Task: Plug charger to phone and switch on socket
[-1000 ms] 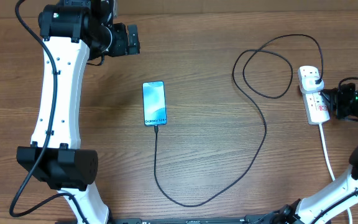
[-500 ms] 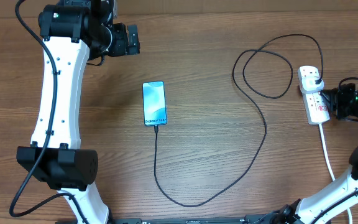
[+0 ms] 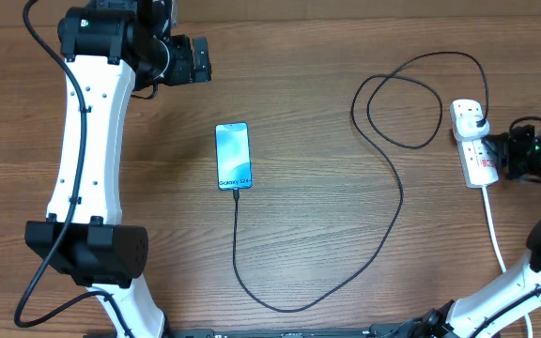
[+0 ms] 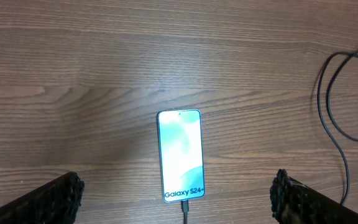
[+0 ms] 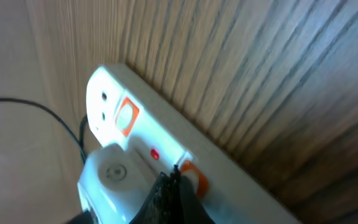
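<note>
The phone (image 3: 234, 155) lies flat mid-table, its light blue screen lit; it also shows in the left wrist view (image 4: 180, 155). The black charger cable (image 3: 397, 202) runs from the phone's near end, loops right and ends in a plug seated in the white socket strip (image 3: 475, 141). My left gripper (image 4: 179, 196) is open, high above the phone, holding nothing. My right gripper (image 5: 171, 186) is shut, its tip pressed against an orange switch (image 5: 194, 177) on the strip (image 5: 229, 174), beside a lit red indicator (image 5: 154, 154).
The strip's thick white cord (image 3: 498, 239) runs toward the near right edge. A white adapter (image 5: 114, 180) sits in the strip next to the fingertips. A second orange switch (image 5: 127, 116) lies further along the strip.
</note>
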